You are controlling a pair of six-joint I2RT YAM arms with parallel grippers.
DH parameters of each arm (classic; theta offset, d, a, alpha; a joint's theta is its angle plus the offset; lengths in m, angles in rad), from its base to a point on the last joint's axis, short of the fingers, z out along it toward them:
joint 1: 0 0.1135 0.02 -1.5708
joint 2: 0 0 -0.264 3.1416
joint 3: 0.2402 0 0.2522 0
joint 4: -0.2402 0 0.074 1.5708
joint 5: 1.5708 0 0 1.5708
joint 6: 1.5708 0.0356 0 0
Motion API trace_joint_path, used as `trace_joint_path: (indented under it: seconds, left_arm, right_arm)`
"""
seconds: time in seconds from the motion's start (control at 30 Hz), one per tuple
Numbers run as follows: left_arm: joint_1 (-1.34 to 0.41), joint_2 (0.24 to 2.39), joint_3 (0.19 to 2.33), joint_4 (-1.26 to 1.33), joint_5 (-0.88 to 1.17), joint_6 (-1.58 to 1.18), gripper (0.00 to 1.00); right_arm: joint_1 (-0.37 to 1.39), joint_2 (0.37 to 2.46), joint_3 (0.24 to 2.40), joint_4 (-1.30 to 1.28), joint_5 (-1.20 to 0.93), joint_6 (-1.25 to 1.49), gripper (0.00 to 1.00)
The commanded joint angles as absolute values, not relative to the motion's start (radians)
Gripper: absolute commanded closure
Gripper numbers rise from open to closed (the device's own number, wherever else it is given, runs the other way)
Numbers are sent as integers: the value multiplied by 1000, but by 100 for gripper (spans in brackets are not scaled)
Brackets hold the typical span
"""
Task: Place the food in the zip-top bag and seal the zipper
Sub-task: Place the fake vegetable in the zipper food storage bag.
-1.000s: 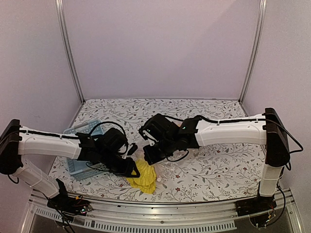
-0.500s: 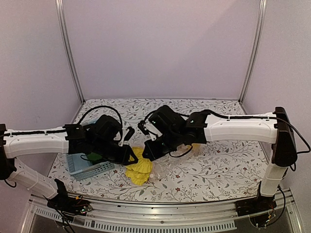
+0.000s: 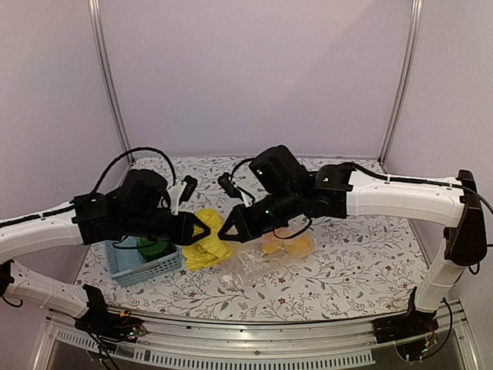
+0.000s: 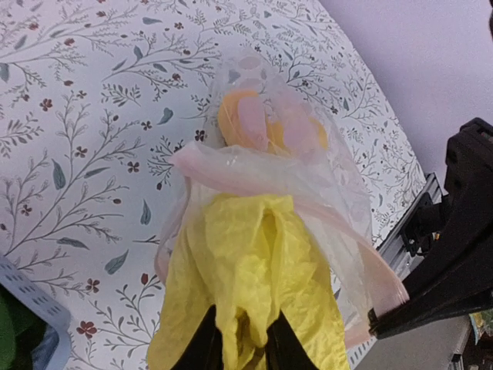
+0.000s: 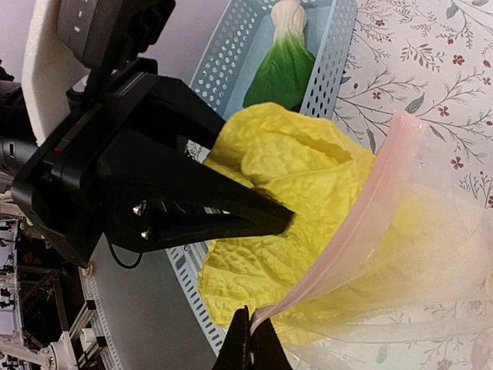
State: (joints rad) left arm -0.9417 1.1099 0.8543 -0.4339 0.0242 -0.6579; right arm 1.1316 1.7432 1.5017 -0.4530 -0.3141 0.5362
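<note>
My left gripper (image 3: 203,229) is shut on the pale-yellow napa cabbage (image 3: 205,245) and holds it in the air at the mouth of the clear zip-top bag (image 3: 258,266). In the left wrist view the cabbage (image 4: 254,262) hangs from my gripper (image 4: 243,348), its leafy end partly inside the bag (image 4: 339,193). My right gripper (image 5: 250,333) is shut on the bag's pinkish zipper strip (image 5: 362,223) and holds the mouth up. An orange fruit (image 4: 239,119) and a yellow fruit (image 4: 304,131) lie inside the bag. The dark-green bok choy (image 5: 281,65) lies in the basket.
The light-blue slotted basket (image 3: 146,267) stands at the left, near the table's front edge, under my left arm. The two grippers' tips are very close together above the floral tablecloth (image 3: 354,254). Metal frame posts stand at the back corners.
Both arms have risen and moved back from the front edge. The cabbage has been lifted off the table and the bag's mouth is raised with it, with the fruit now showing inside.
</note>
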Motion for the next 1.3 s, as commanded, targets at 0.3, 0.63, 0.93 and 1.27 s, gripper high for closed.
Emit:
trace_joint_path:
  seconds: [0.3, 0.63, 0.93, 1.27]
  left_arm:
    - [-931, 1102, 901, -361, 104, -571, 82]
    - [-950, 1110, 864, -199, 66, -602, 88]
    - [-950, 1074, 848, -18, 3, -598, 93]
    - [-950, 1146, 802, 96, 20, -603, 93]
  right_arm:
    - [1121, 1600, 1503, -376, -206, 609, 100]
    - [1120, 1597, 1491, -345, -146, 626, 100]
    - [1118, 1597, 1462, -303, -107, 662, 100]
    - [1113, 1585, 1440, -268, -61, 692, 100]
